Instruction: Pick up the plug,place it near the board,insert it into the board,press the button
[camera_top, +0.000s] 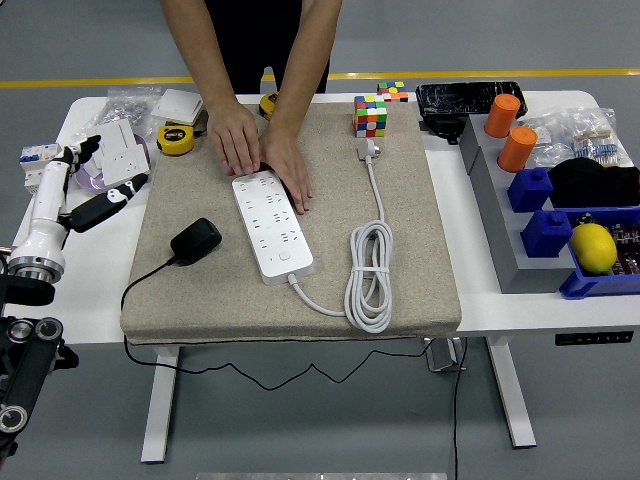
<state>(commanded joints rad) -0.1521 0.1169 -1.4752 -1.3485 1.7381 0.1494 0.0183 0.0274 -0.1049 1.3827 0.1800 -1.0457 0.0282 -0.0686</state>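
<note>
White arm: my left hand (108, 198) comes in from the left edge, forearm slanting up along the table's (90, 290) left margin, wrist bent so the dark fingers (128, 188) point right toward the mat.
Left fingers: stretched out loosely and wide apart, nothing between them; empty, as far as I can judge.
Clutter behind my fingers: a white breaker-like part (40, 155), a bagged white socket (122, 150) and a yellow tape measure (176, 139), none of it mine to touch.
Beige mat (420, 230): begins just right of my fingertips; probably there to keep the parts from sliding.
Plug (195, 240): black, lying flat on the mat, right of and nearer than my fingertips, near but apart; its cord trails off the near edge. Not yet picked up.
Board (272, 225): white power strip, right of the plug, long axis running away from me, button toward the near end.
Person's hands (262, 152): both palms press on the board's far end, I judge to keep it steady for insertion.
White cable (368, 275): coiled further right, its own plug beside a colour cube (370, 115).
Right hand: out of view.
</note>
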